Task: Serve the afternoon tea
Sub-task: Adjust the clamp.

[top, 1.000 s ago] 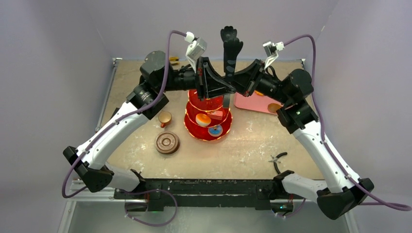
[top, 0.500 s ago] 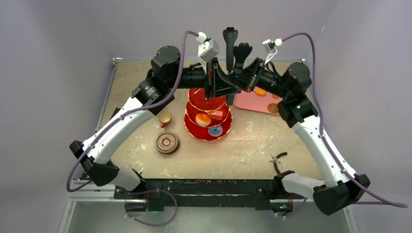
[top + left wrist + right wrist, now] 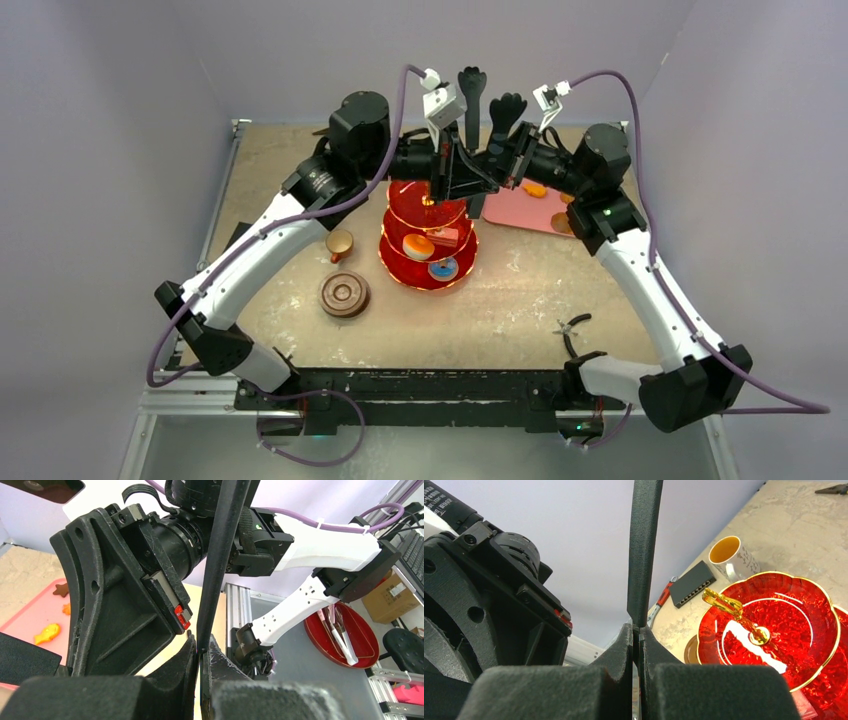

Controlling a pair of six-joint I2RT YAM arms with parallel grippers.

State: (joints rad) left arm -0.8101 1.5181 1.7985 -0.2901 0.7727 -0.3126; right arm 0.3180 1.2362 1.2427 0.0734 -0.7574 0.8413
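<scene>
Directly beneath the left gripper and right gripper, each pinched tight on an arm of the black tongs, stands the red three-tier stand with its pastries. It looks rigid, brittle and top-heavy, with slick tiers, so the gold handle on top is the likely place to grip.

red translucent stand, gold handle, pink tray, white mug, amber tea, black tongs.
</scene>
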